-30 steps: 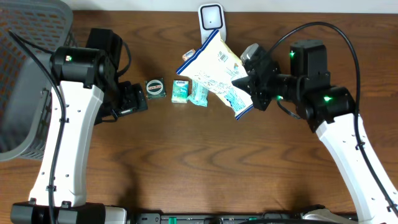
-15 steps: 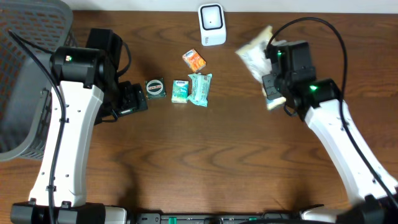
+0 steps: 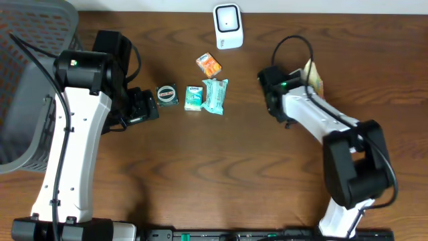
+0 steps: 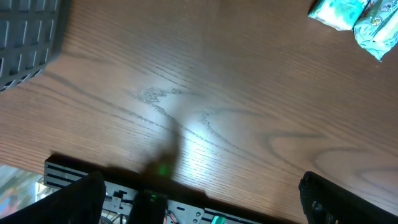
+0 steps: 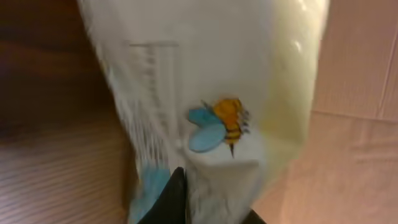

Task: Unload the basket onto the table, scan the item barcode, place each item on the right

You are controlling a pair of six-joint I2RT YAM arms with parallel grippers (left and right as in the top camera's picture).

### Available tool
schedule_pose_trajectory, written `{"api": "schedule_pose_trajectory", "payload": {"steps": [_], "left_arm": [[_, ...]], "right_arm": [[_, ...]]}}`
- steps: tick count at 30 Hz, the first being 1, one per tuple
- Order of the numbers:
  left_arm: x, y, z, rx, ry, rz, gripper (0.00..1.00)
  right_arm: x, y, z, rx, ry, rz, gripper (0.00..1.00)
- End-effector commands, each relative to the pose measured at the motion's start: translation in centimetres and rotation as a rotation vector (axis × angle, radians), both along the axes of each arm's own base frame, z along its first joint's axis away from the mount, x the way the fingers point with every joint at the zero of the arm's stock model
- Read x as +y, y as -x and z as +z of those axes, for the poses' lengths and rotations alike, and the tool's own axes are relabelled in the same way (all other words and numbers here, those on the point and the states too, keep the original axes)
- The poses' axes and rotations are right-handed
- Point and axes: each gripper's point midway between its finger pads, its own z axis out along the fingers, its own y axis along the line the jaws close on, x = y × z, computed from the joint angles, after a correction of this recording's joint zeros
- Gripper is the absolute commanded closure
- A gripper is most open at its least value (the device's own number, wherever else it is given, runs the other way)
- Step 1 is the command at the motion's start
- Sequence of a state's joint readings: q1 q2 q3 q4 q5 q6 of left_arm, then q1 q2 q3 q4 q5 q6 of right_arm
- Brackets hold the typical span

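Snack bag (image 5: 211, 81): around mid-depth of table, right half, at R gripper (image 5: 211, 202) tips; grip unclear (blur). L gripper (image 4: 200, 183) wide open, empty. Prob. light, crinkly, slippery film; pinch sealed edge.

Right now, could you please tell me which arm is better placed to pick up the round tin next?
Probably the left arm: its open jaws sit beside the tin, while the right arm is far off by the bag.

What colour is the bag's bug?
Orange with blue wings, the bee on the bag; right wrist view.
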State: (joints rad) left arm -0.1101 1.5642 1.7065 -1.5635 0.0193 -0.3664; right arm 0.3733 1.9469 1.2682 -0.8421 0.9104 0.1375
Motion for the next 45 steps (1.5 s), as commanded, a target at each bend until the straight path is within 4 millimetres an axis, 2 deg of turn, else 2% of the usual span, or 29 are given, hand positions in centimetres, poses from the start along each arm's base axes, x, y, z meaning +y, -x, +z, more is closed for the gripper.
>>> {"api": "schedule_pose_trajectory", "payload": {"steps": [1,6,9,10,13,15,16,18,21,28,33,38,39,41,45], "left_arm": [[0.3,0.0,-0.1,0.006,-0.013,0.005,0.02],[0.3,0.0,-0.1,0.006,-0.013,0.005,0.02],[0.3,0.0,-0.1,0.006,-0.013,0.005,0.03],[0.3,0.0,-0.1,0.006,-0.013,0.005,0.02],[0.3,0.0,-0.1,0.006,-0.013,0.005,0.02],[0.3,0.0,-0.1,0.006,-0.013,0.005,0.02],[0.3,0.0,-0.1,0.006,-0.013,0.005,0.02],[0.3,0.0,-0.1,0.006,-0.013,0.005,0.02],[0.3,0.0,-0.1,0.006,-0.013,0.005,0.02],[0.3,0.0,-0.1,0.006,-0.013,0.005,0.03],[0.3,0.0,-0.1,0.006,-0.013,0.005,0.02],[0.3,0.0,-0.1,0.006,-0.013,0.005,0.02],[0.3,0.0,-0.1,0.006,-0.013,0.005,0.02],[0.3,0.0,-0.1,0.006,-0.013,0.005,0.02],[0.3,0.0,-0.1,0.006,-0.013,0.005,0.02]], "right_arm": [[3.2,0.2,-0.5,0.001,-0.015,0.061,0.82],[8.3,2.1,-2.6,0.101,-0.158,0.159,0.3],[11.4,3.0,-2.6,0.13,-0.226,0.219,0.23],[13.3,3.2,-1.9,0.133,-0.266,0.255,0.2],[14.8,2.6,0.5,0.09,-0.317,0.264,0.08],[14.8,1.6,2.7,0.051,-0.341,0.255,0.01],[14.3,0.5,4.9,0.002,-0.369,0.234,0.01],[13.2,-0.8,6.7,-0.05,-0.411,0.199,0.01],[11.0,-2.4,7.1,-0.074,-0.506,0.137,0.01],[8.0,-2.7,3.0,0.108,-0.854,0.104,0.01],[3.9,-2.5,0.3,0.141,-1.01,-0.023,0.02],[4.5,-1.9,-0.9,0.2,-1.243,0.027,0.09],[4.1,-1.8,-1.7,0.211,-1.252,0.003,0.12],[3.9,-1.4,-2.7,0.233,-1.255,-0.02,0.13],[4.1,-0.9,-4.4,0.274,-1.269,-0.047,0.32]]}}
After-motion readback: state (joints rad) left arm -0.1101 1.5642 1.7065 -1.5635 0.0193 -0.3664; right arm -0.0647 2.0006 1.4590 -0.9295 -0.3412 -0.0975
